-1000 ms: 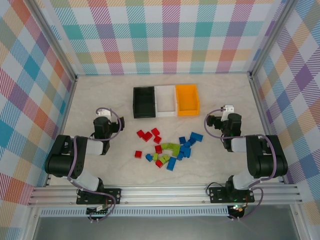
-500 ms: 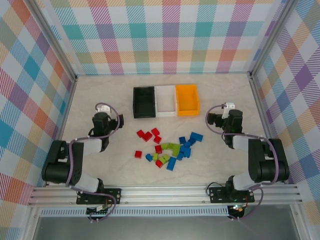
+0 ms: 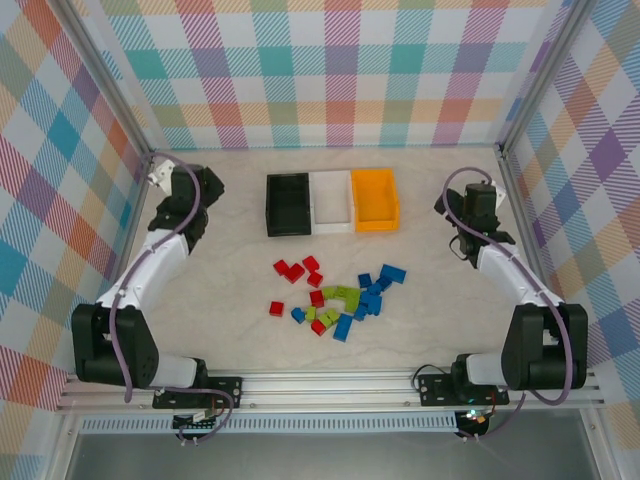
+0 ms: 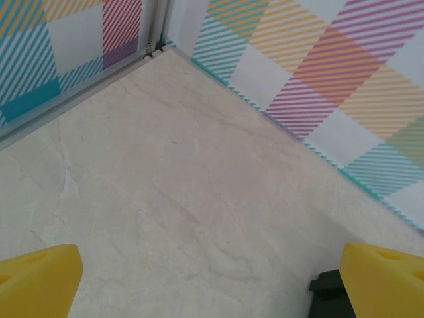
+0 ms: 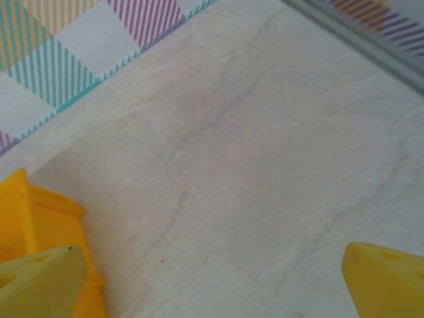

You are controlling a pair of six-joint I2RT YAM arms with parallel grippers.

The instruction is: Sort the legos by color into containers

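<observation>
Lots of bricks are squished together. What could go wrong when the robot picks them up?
The blue and green legos lie packed together, so a pincer might grab two colours at once. The black bin, white bin and orange bin stand wall to wall, so a brick dropped near a shared wall might land in the wrong one. The open right pincer hangs near the orange bin and might bump it.

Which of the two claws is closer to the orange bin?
Right. The right gripper sits just right of the orange bin; the left gripper is past the black bin, on its left.
</observation>
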